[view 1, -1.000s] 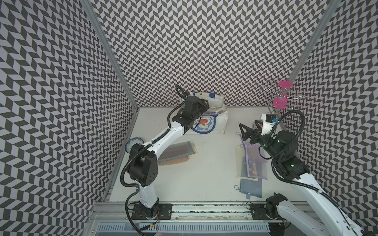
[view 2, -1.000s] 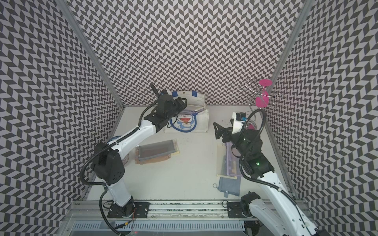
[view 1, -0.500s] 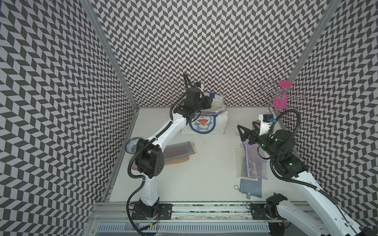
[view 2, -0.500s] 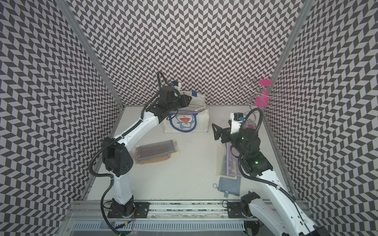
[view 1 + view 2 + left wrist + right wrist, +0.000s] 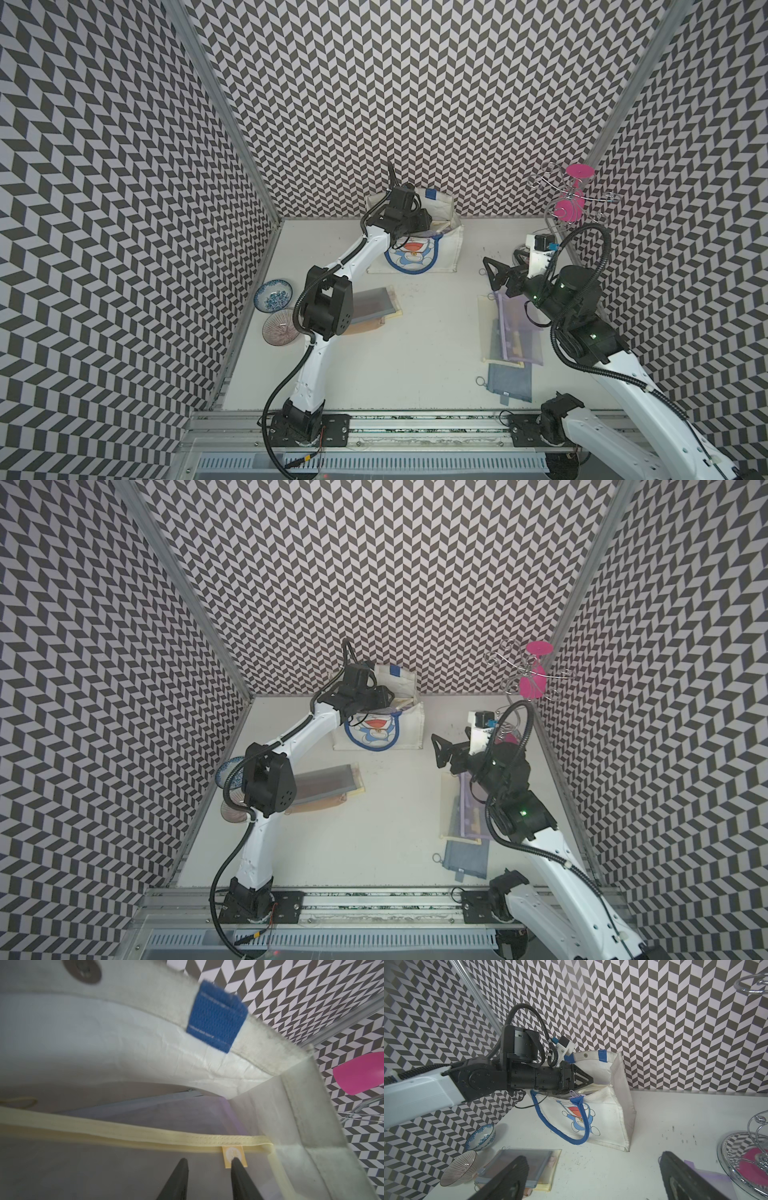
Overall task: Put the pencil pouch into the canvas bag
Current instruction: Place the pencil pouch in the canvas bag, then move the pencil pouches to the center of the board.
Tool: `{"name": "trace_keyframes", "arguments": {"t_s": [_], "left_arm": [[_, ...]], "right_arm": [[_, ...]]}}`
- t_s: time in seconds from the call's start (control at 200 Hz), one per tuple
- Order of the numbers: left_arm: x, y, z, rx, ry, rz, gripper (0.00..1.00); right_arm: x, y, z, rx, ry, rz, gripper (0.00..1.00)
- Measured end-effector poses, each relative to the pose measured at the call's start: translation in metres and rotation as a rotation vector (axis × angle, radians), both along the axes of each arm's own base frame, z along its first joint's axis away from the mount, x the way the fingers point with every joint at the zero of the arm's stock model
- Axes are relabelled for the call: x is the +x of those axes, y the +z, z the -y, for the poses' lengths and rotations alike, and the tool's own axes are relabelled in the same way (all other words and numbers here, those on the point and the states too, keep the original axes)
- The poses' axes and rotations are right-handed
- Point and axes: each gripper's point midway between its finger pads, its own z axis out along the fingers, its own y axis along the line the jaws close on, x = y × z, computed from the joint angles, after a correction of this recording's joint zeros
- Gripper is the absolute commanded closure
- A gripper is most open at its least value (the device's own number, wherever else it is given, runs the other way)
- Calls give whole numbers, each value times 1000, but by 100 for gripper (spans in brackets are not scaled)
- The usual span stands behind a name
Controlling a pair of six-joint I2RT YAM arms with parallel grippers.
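Observation:
The cream canvas bag (image 5: 446, 253) (image 5: 409, 729) (image 5: 612, 1118) with blue handles and a cartoon cat stands upright at the back wall, mouth open. My left gripper (image 5: 428, 220) (image 5: 209, 1160) (image 5: 588, 1081) reaches into that mouth. Its fingers (image 5: 182, 1169) are apart with nothing pinched between them. Just past the tips, inside the bag, lies the pencil pouch (image 5: 104, 1167) (image 5: 592, 1088), grey mesh with pale yellow trim. My right gripper (image 5: 494, 275) (image 5: 438, 750) (image 5: 592, 1157) hovers open over the table to the right of the bag, empty.
A stack of flat pouches (image 5: 374, 305) lies left of centre. More pouches, purple and yellow (image 5: 515, 332) and grey-blue (image 5: 509, 380), lie under my right arm. Two bowls (image 5: 273, 295) (image 5: 281, 326) sit by the left wall. A wire stand with a pink glass (image 5: 575, 208) stands at the back right.
My left gripper was already over the left part of the bag's mouth, then moved further into the mouth. Its fingers closed somewhat and spread again. The right arm barely moved.

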Motion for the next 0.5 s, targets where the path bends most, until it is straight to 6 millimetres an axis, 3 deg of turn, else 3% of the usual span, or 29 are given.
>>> {"name": "trace_keyframes", "arguments": {"t_s": [0.13,0.355,0.416,0.501], "left_arm": [[-14,33,-13,17,8,53,46],[-73,101,-51,1,37,162,43],[-92,106,-63,1,47,173,41],[-120,98,-81,13,63,160,38]], "right_arm": [[0,0,2,-24,-5,9,1],[-1,-1,3,-41,-7,12,1],[-1,-1,2,-41,-6,12,1],[-2,-3,1,-45,3,7,1]]}}
